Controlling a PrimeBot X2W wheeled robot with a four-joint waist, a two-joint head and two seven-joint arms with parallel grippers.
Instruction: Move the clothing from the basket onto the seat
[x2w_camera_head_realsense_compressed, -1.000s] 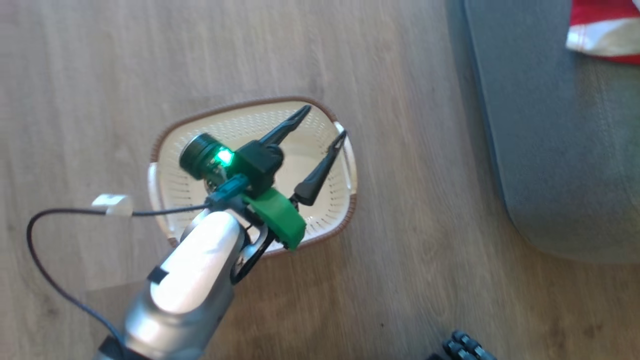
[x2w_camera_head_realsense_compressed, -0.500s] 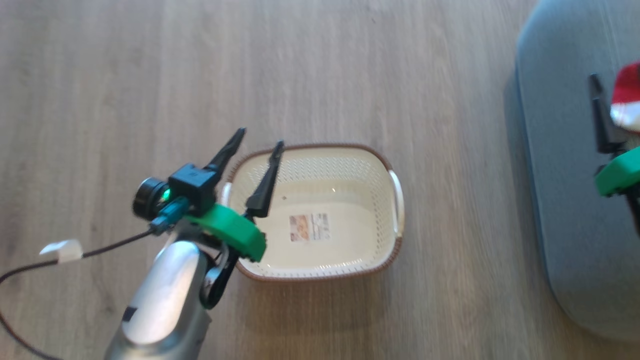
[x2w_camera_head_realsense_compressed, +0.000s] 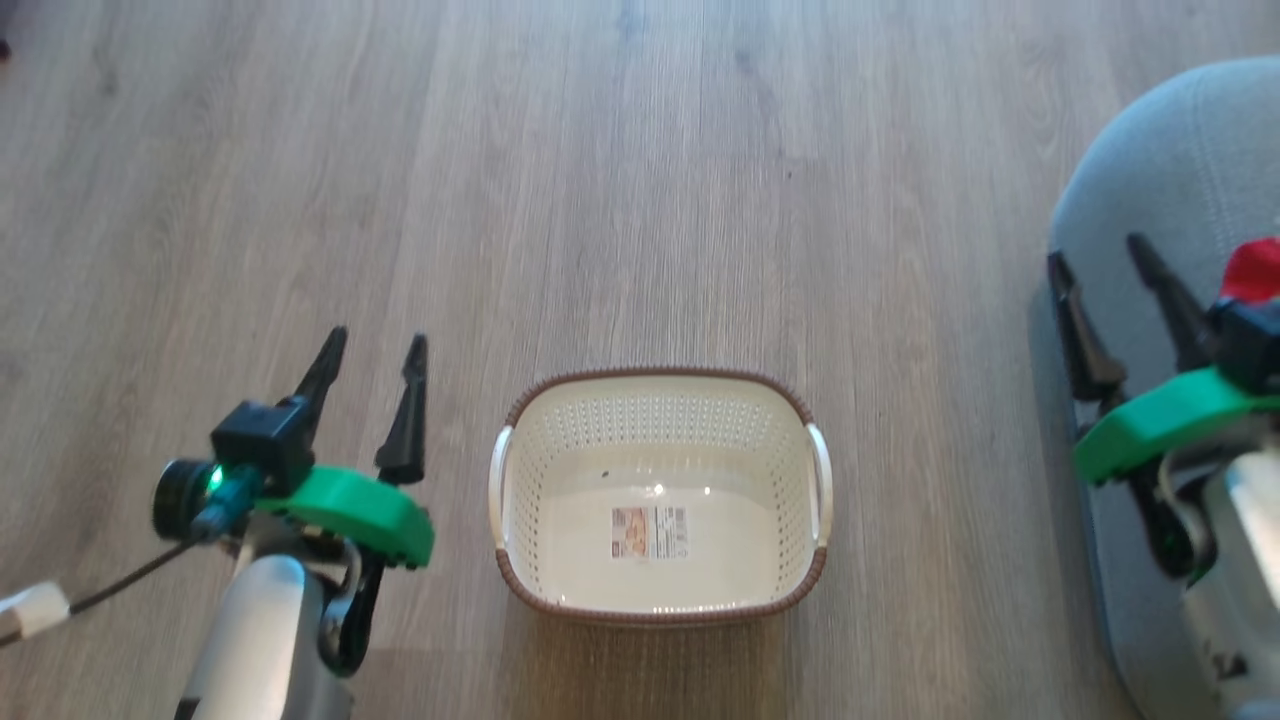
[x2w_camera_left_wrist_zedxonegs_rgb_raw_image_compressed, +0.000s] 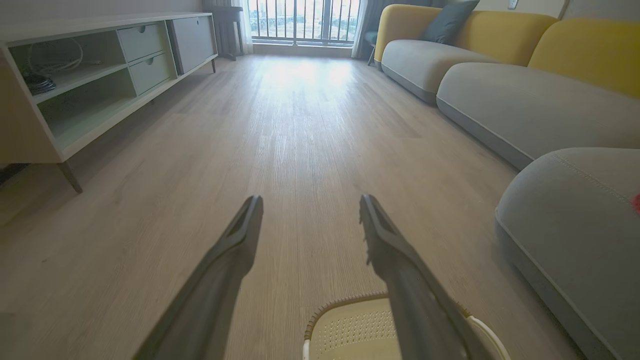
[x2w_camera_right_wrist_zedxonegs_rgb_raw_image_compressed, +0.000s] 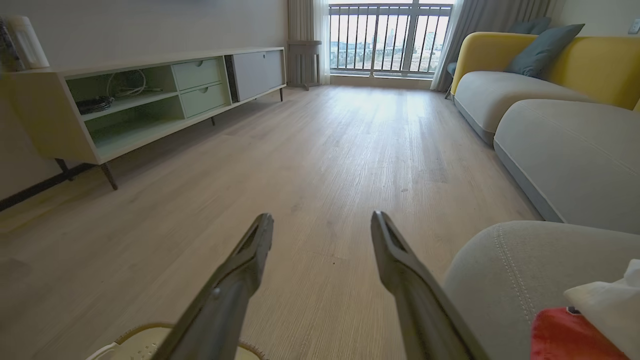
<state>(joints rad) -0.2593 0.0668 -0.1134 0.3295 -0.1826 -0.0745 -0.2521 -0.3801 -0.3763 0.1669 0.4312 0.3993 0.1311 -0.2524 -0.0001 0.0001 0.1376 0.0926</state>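
The cream basket (x2w_camera_head_realsense_compressed: 560, 440) with its brown rim stands on the wood floor in the lower middle of the head view; inside it there is just a label on the bottom. To its left my left gripper (x2w_camera_head_realsense_compressed: 375, 350) hangs open, holding nothing. My right gripper (x2w_camera_head_realsense_compressed: 1098, 252) is open at the rounded corner of the grey seat (x2w_camera_head_realsense_compressed: 1170, 160). Red and white clothing (x2w_camera_right_wrist_zedxonegs_rgb_raw_image_compressed: 585, 330) lies on the seat (x2w_camera_right_wrist_zedxonegs_rgb_raw_image_compressed: 510, 280) beside that gripper (x2w_camera_right_wrist_zedxonegs_rgb_raw_image_compressed: 322, 220), and a red patch of it (x2w_camera_head_realsense_compressed: 1252, 268) peeks out behind the wrist. The basket's rim (x2w_camera_left_wrist_zedxonegs_rgb_raw_image_compressed: 340, 302) shows under the left gripper (x2w_camera_left_wrist_zedxonegs_rgb_raw_image_compressed: 310, 202).
A long low cabinet (x2w_camera_right_wrist_zedxonegs_rgb_raw_image_compressed: 145, 95) with shelves and drawers runs along the left wall. Grey sofa cushions (x2w_camera_left_wrist_zedxonegs_rgb_raw_image_compressed: 525, 105) with yellow backs line the right side. Open wood floor (x2w_camera_head_realsense_compressed: 620, 180) stretches ahead to a balcony window (x2w_camera_right_wrist_zedxonegs_rgb_raw_image_compressed: 385, 40). A cable (x2w_camera_head_realsense_compressed: 110, 590) trails from my left wrist.
The head view has swung, so the basket now sits centred. My left gripper has drawn off the basket to its left side. The right gripper has come into view at the seat's corner.
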